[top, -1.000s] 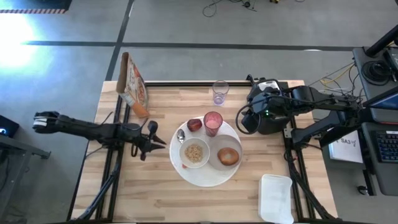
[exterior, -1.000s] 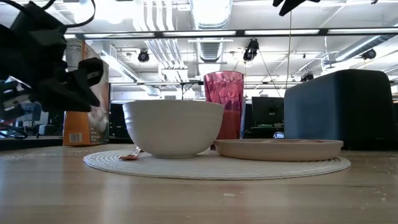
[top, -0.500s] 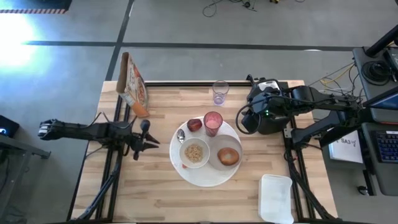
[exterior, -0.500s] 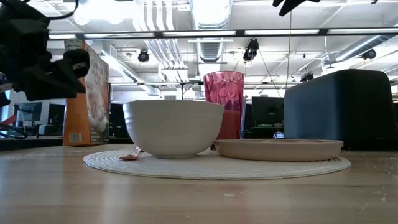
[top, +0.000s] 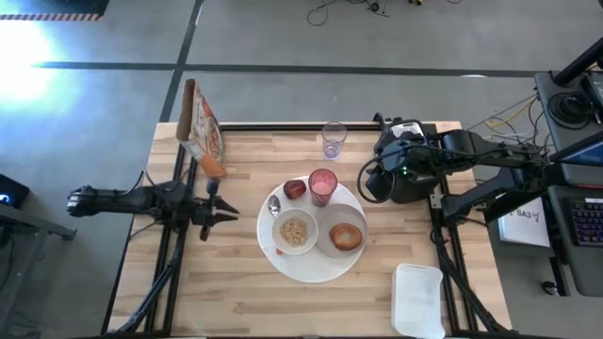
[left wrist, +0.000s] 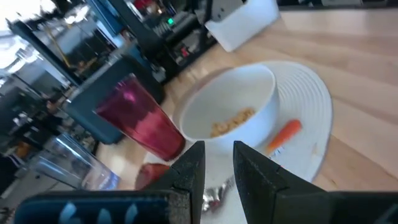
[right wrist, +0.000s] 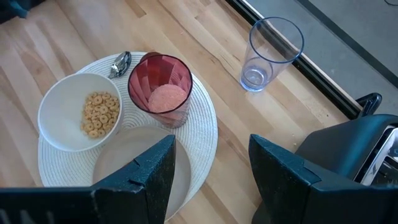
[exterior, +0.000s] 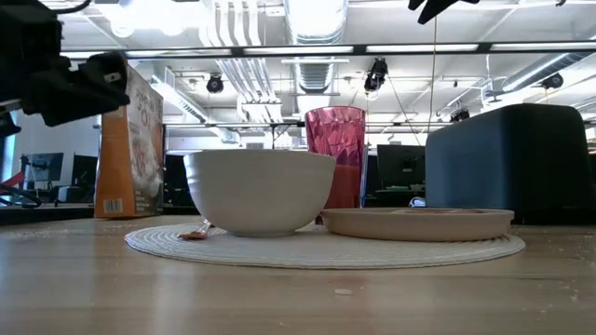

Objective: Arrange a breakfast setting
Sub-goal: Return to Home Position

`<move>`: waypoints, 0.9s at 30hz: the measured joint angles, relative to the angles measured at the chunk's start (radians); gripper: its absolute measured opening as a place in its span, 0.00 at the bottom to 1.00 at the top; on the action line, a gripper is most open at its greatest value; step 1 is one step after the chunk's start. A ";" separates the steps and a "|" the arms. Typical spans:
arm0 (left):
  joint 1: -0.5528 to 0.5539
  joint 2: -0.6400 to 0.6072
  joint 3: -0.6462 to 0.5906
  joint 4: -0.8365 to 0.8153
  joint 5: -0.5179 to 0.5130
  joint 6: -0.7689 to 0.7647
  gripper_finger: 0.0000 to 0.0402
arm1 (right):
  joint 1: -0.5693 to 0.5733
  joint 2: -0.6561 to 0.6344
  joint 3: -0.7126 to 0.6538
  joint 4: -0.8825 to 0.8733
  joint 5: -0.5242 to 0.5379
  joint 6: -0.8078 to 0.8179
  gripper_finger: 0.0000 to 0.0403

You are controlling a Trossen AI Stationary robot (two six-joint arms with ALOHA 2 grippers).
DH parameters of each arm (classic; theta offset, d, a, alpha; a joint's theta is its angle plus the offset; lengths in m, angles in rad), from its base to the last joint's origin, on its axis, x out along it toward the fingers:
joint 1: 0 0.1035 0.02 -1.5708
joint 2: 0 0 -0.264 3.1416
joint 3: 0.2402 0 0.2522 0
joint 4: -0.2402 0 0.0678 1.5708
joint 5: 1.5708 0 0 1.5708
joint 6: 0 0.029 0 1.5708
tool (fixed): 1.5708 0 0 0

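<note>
Breakfast setting [top: 311,268] lies between glass [top: 334,139] and tray [top: 418,299] (box [top: 201,132] probably cereal).

The plate [right wrist: 202,134] is ribbed white, the bowl [right wrist: 59,106] white with tan cereal [right wrist: 99,115], the cup [right wrist: 160,87] faceted pink, the fruit [top: 295,188] dark red, the bread ring [top: 346,235] browned, the spoon [left wrist: 285,133] orange-handled, the glass [right wrist: 267,53] clear.

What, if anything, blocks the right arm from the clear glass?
Probably nothing, so yes. The clear glass stands alone on bare table, apart from the pink cup, with nothing between it and the open right gripper. The left gripper draws back at left.
</note>
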 joint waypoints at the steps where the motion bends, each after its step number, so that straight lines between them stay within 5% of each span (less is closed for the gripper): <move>1: 0.000 -0.015 0.000 0.000 0.000 0.000 0.16 | 0.000 0.000 0.000 0.000 0.000 0.000 0.48; 6: 0.000 -0.101 0.000 0.003 0.001 0.000 0.16 | 0.000 0.000 0.000 0.000 0.000 0.000 0.48; 27: 0.000 -0.089 -0.003 0.060 0.001 0.000 0.16 | 0.000 0.000 -0.001 0.003 0.000 0.000 0.48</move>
